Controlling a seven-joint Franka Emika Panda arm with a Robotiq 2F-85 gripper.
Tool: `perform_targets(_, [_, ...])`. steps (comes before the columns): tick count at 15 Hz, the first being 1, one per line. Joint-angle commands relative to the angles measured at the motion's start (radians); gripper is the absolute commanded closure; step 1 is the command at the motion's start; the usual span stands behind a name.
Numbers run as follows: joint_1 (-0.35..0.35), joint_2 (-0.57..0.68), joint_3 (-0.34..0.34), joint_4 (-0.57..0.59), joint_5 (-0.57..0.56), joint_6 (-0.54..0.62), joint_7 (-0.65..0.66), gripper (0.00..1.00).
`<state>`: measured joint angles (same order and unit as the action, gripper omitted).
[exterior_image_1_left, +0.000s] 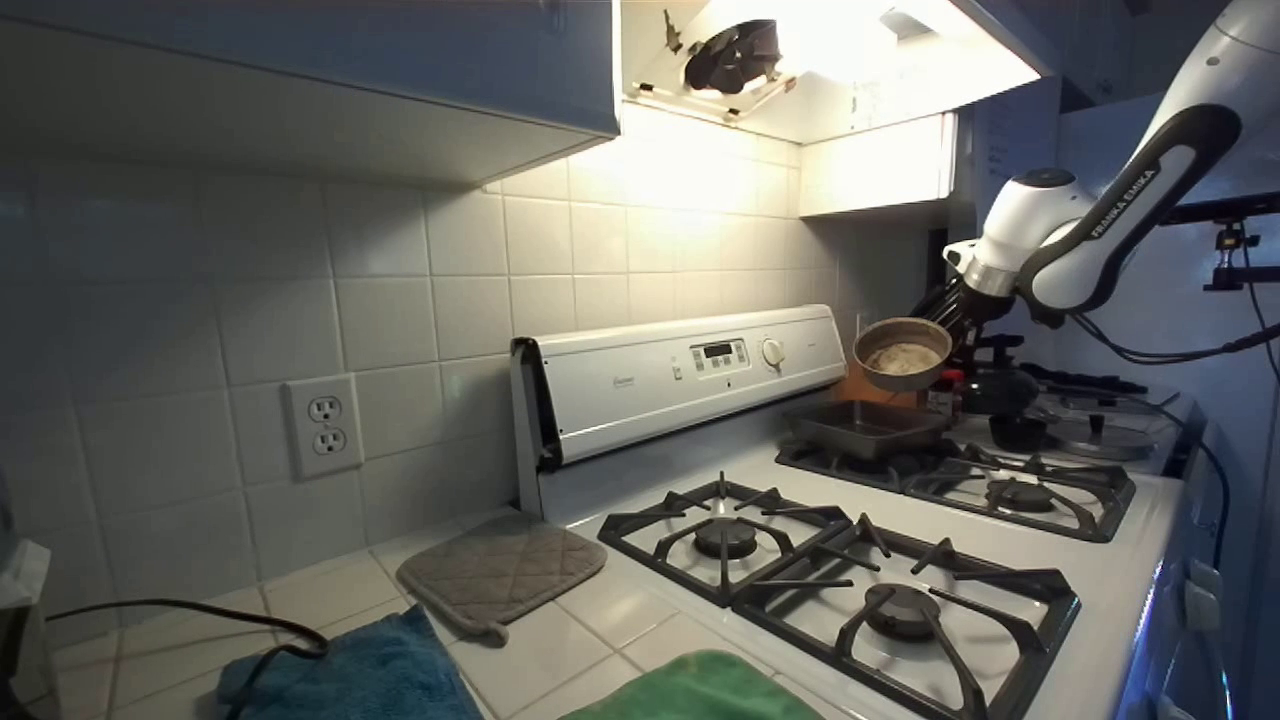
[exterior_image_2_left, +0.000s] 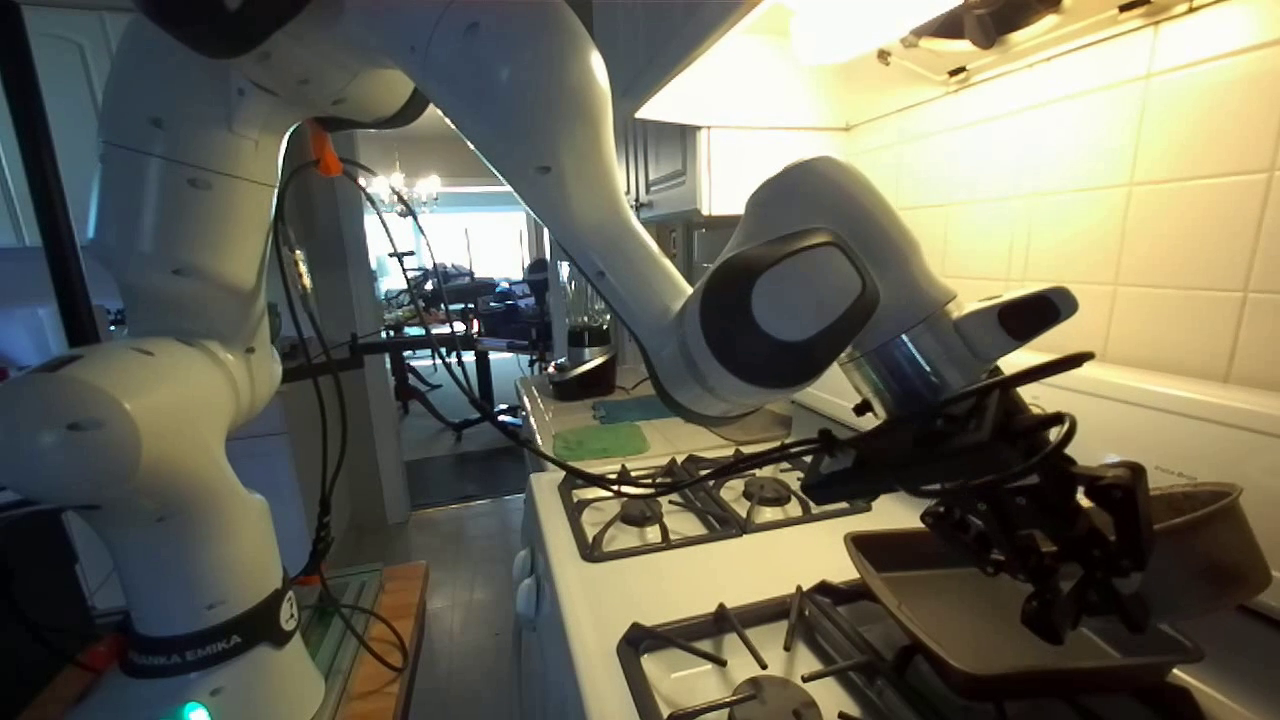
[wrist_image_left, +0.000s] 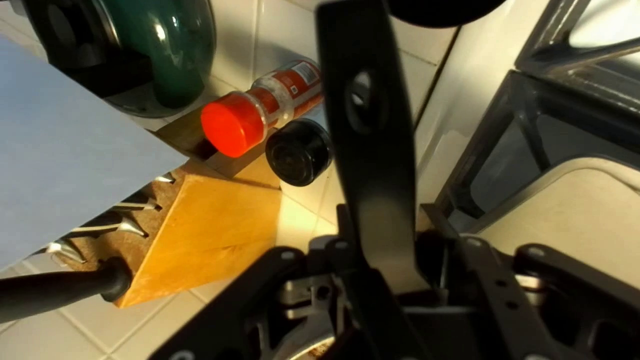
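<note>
A small saucepan (exterior_image_1_left: 903, 355) with pale contents hangs in the air, its mouth tipped toward the camera in an exterior view. My gripper (exterior_image_2_left: 1085, 605) is shut on its long black handle (wrist_image_left: 370, 95), which runs up between the fingers in the wrist view. Only a sliver of what looks like the saucepan's rim shows at the bottom there. Below the saucepan, a dark rectangular baking pan (exterior_image_1_left: 865, 428) rests on the rear burner grate; its inner floor (exterior_image_2_left: 960, 600) shows in an exterior view. The gripper's fingers partly hide the saucepan's side.
A red-capped bottle (wrist_image_left: 235, 125), a black-capped bottle (wrist_image_left: 298, 151) and a wooden knife block (wrist_image_left: 220, 230) stand near the handle. Burner grates (exterior_image_1_left: 725, 540) cover the stove. A grey pot holder (exterior_image_1_left: 500, 570), blue cloth (exterior_image_1_left: 360, 670) and green cloth (exterior_image_1_left: 700, 690) lie on the counter. The hood hangs above.
</note>
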<state>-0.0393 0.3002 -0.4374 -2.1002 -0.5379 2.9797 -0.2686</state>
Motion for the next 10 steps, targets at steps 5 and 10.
perform_targets(5, [0.207, 0.06, -0.219, 0.06, -0.238, 0.044, 0.242, 0.89])
perform_targets(10, [0.321, 0.101, -0.334, 0.078, -0.335, 0.063, 0.361, 0.89])
